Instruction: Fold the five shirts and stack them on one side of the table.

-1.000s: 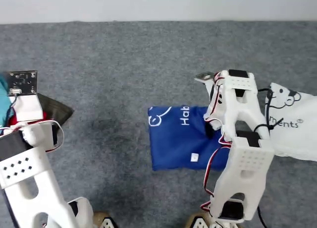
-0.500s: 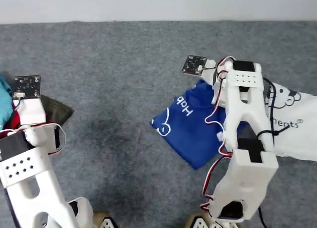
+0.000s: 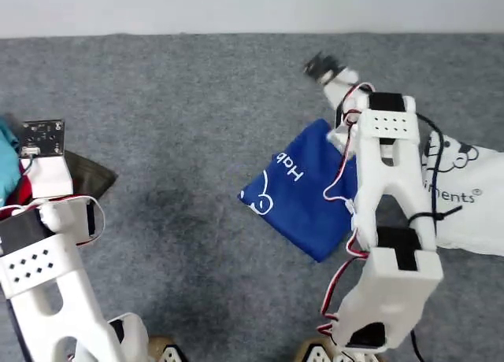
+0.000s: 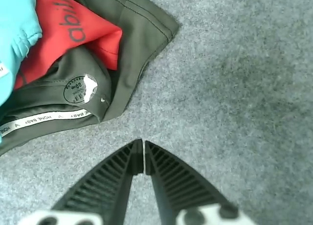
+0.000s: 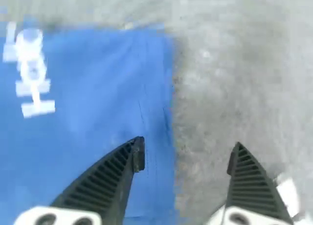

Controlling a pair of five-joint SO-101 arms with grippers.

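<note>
The blue shirt [image 3: 303, 193] lies folded at centre, unstacked; white shirt [image 3: 472, 197] at three o'clock and rumpled pile [image 4: 58, 73] at nine remain. Right gripper [image 5: 188, 151] released, left gripper [image 4: 144, 147] clenched empty.

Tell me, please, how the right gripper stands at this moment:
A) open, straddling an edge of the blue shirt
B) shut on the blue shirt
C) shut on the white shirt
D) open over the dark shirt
A: in the right wrist view the right gripper is spread wide, with one finger over the blue shirt and the other over the grey table.
</note>
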